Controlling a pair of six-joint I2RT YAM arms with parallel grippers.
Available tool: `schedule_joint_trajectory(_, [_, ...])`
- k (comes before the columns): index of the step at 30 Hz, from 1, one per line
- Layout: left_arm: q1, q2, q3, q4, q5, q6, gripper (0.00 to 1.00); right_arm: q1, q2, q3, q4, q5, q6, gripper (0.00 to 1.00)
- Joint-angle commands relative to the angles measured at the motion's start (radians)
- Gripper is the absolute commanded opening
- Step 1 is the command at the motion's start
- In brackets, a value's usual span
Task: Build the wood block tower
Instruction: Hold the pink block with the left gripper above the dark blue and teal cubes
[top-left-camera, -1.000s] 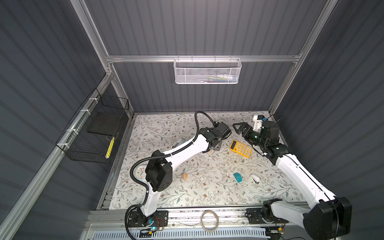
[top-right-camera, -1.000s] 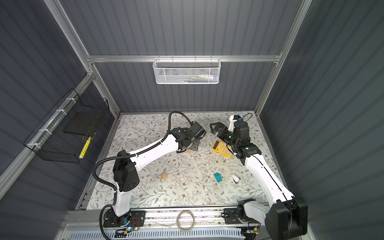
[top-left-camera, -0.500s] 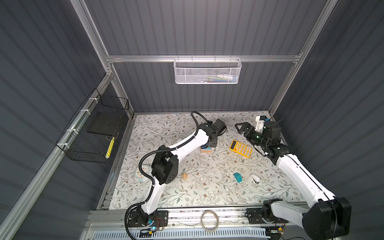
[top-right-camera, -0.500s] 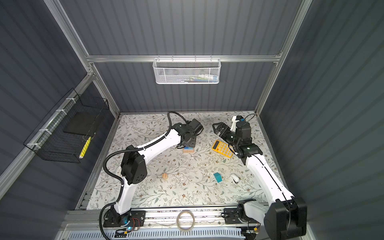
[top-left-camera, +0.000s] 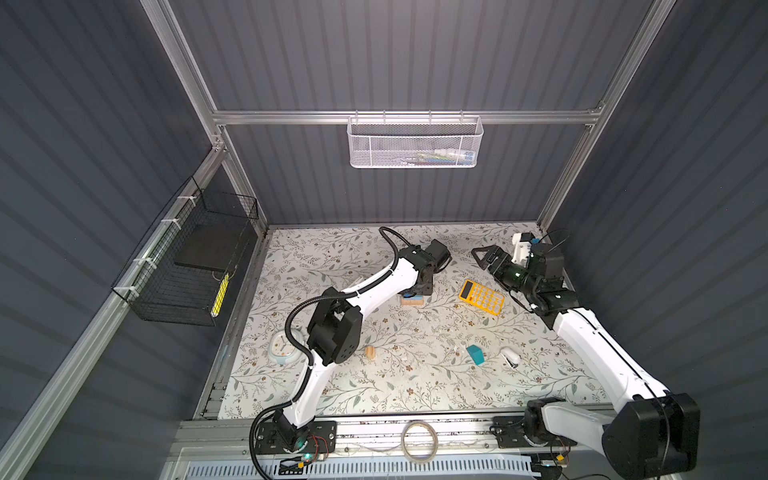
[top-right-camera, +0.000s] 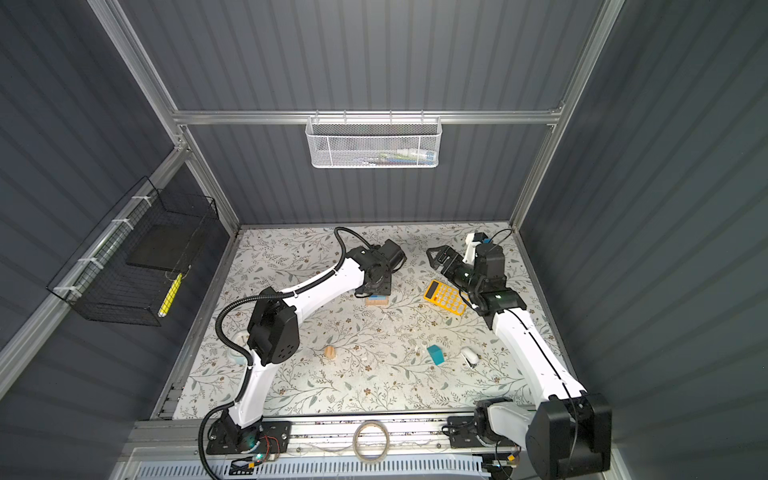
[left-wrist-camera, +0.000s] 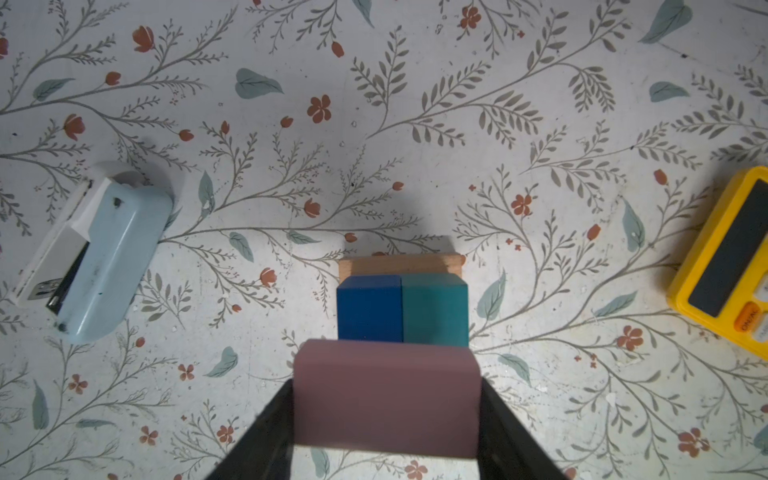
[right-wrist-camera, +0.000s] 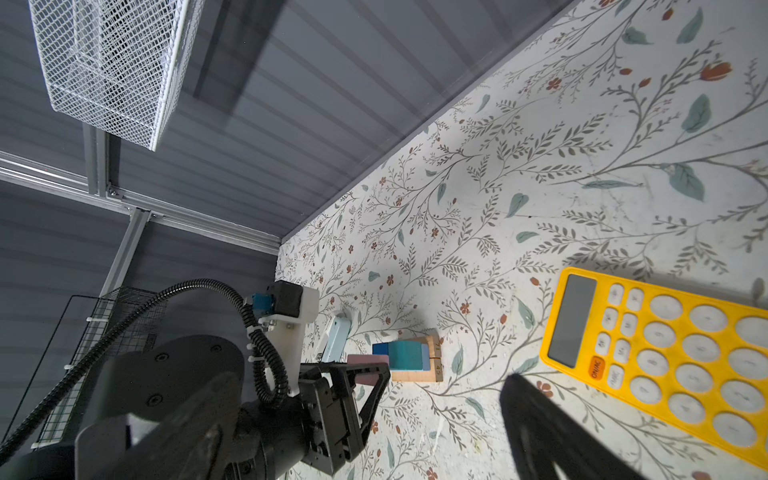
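**Work surface.** The floral-patterned tabletop (top-left-camera: 374, 395) carries the wood block tower (top-left-camera: 411, 300) at its far middle. The flat yellow plastic calculator (top-left-camera: 482, 297) lies near it but apart.

**Left arm.** Over the last second the elbow has sunk and pushed forward, and the wrist has turned down. The stack was hidden under the wrist a second ago. It now shows in both top views, just at the near side of the left gripper (top-left-camera: 423, 286). In my judgement this is the final approach of a placing step.

**Right arm.** It is practically unmoved. The right gripper (top-left-camera: 484, 258) hangs beyond the calculator with its jaws spread wide and empty, well apart from the tower.

**Tower as found.** A plain tan wooden bar (left-wrist-camera: 401, 264) forms the base, and the right wrist view shows a light blue block (right-wrist-camera: 424, 357) over it. On top, a dark blue block (left-wrist-camera: 369, 309) and a teal block (left-wrist-camera: 434, 309) stand side by side, touching.

**Held piece.** A pink oblong block (left-wrist-camera: 386, 399) is pinched by its short ends between the left gripper's black fingers (left-wrist-camera: 270, 415), directly over the blue and teal pair. I cannot tell whether it already rests on them.

**Orientation.** Its long axis lies level and runs from finger to finger. That axis is parallel to the tan bar and crosses the seam of the pair, so the block would bridge both. Its broad face is turned upward.

**Outstanding.** The pink block is not released. A loose teal wedge-topped block (top-left-camera: 475, 354) and a small tan wooden piece (top-left-camera: 370, 352) lie unplaced nearer the front.
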Motion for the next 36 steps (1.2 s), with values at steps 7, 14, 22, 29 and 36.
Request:
schedule_joint_trajectory(7, [0.012,0.037,0.048,0.001,0.000,-0.022,0.59,-0.008,0.003,-0.015,0.037,-0.032,0.020,0.99])
schedule_joint_trajectory(14, [0.015,0.045,0.049,0.007,-0.011,-0.019,0.59,-0.009,-0.003,-0.018,0.037,-0.033,0.023,0.99])
schedule_joint_trajectory(22, [0.015,0.061,0.059,0.012,-0.009,-0.018,0.59,-0.010,-0.002,-0.018,0.037,-0.033,0.023,0.99])
schedule_joint_trajectory(29, [0.019,0.069,0.061,0.014,-0.015,-0.020,0.59,-0.010,-0.001,-0.018,0.038,-0.033,0.024,0.99])
schedule_joint_trajectory(36, [0.022,0.072,0.064,0.016,-0.021,-0.020,0.59,-0.010,-0.001,-0.018,0.037,-0.034,0.022,0.99])
